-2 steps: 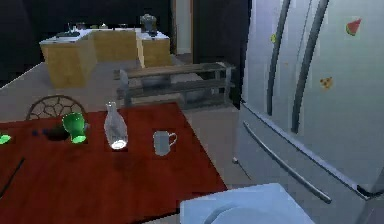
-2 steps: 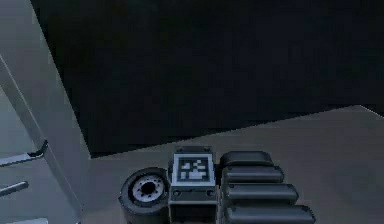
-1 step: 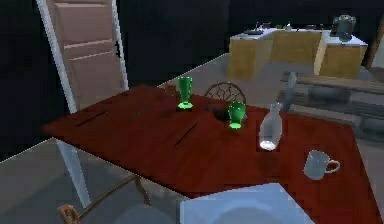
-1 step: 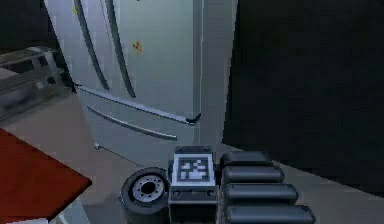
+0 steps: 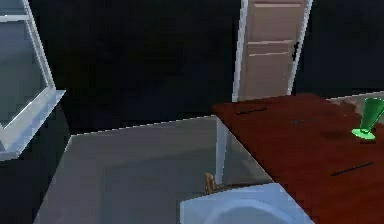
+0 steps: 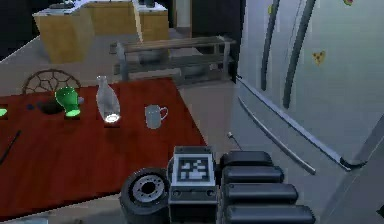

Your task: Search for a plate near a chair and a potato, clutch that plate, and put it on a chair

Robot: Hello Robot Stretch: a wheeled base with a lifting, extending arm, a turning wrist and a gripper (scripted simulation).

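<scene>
A red-brown table (image 6: 90, 150) spans the arm side view's left. On it stand a green goblet-like thing (image 6: 68, 100), a clear bottle (image 6: 107, 101) and a small mug (image 6: 153, 116). A round-backed wooden chair (image 6: 45, 80) stands behind the table's far edge. The arm's dark bar (image 6: 255, 190) lies along the bottom with a white marker square (image 6: 192, 168). Left of it sits the gripper (image 6: 146, 196), a dark round body over the table's near edge. Its far end is unclear, so I cannot tell whether it holds anything. The same table (image 5: 300, 135) and green thing (image 5: 368, 122) show in the forward view's right.
A steel fridge (image 6: 300, 80) fills the arm side view's right. A low slatted bench (image 6: 170, 55) and wooden kitchen counters (image 6: 90, 25) lie farther out. Ahead are a dark wall, a window (image 5: 25, 80), a pale door (image 5: 270, 50), and a pale rounded shape (image 5: 240, 210) at the bottom edge.
</scene>
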